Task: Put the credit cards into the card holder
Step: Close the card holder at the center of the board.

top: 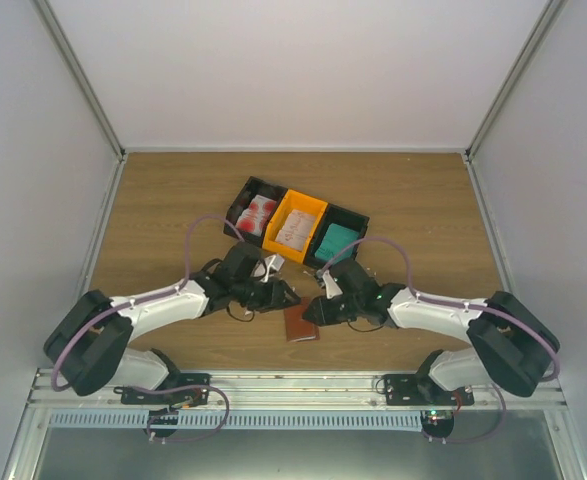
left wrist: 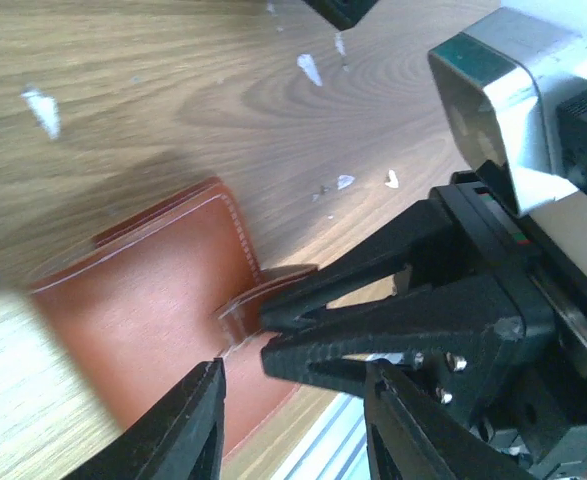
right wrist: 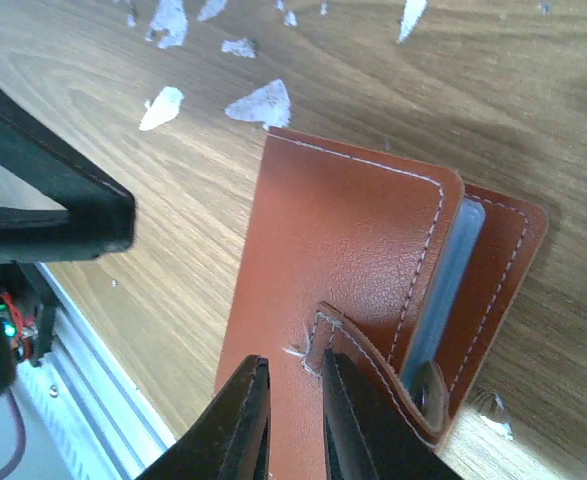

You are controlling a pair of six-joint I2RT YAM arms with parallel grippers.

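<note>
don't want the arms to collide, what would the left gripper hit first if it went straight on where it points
Most likely the right gripper, open at the card holder strap just ahead, though depth is unclear.

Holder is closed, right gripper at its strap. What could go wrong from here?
1. The right gripper is open at the tip of the strap on the card holder; a thin hold there may slip when pulled.
2. The left gripper is open and not pinning the holder, so a pull might drag or lift the whole holder, which lies near the front edge of the table, instead of opening it.
</note>
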